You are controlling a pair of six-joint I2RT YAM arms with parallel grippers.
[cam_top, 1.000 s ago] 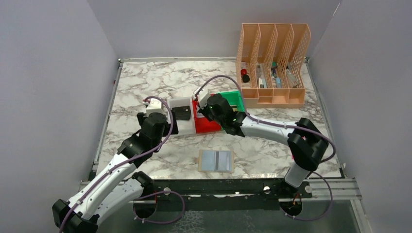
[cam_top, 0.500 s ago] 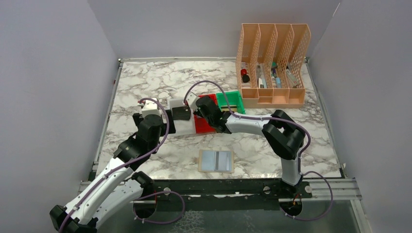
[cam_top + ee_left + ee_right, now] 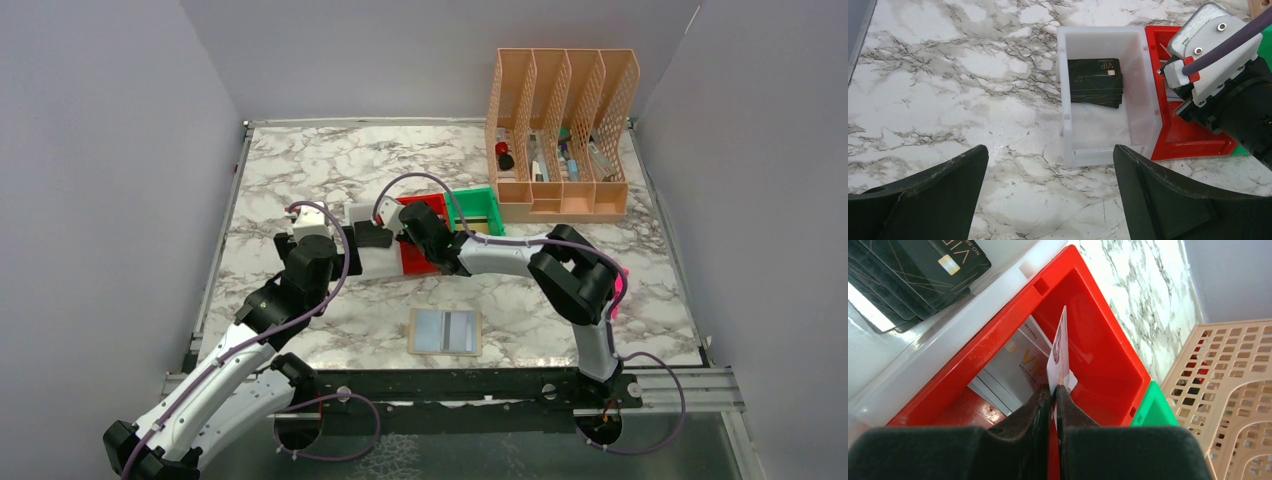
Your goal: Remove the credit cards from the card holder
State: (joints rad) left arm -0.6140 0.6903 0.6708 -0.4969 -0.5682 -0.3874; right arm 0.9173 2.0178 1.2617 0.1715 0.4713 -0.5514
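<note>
right end effector (image 3: 1053, 390): jaws almost together, pinching the lower edge of a silvery grey card (image 3: 1059, 352). The card stands upright, edge-on, slightly tilted.
Directly below it: red tray (image 3: 1098, 355), with more pale cards (image 3: 1015, 365) lying flat on its floor.
To its left, touching the red tray: white tray (image 3: 943, 345) holding a fanned stack of black cards (image 3: 908, 270).
To its right: green tray (image 3: 1153, 412), then a peach mesh organiser (image 3: 1233, 380).
left end effector (image 3: 1049, 160): jaws spread wide, nothing between them, hovering over the worktop (image 3: 948, 75) just short of the white tray's near wall.
card holder (image 3: 445, 331): lies open and flat on the worktop, blue-grey inside up, back toward the arm bases and well apart from both end effectors. Can't tell if any cards are in it.
</note>
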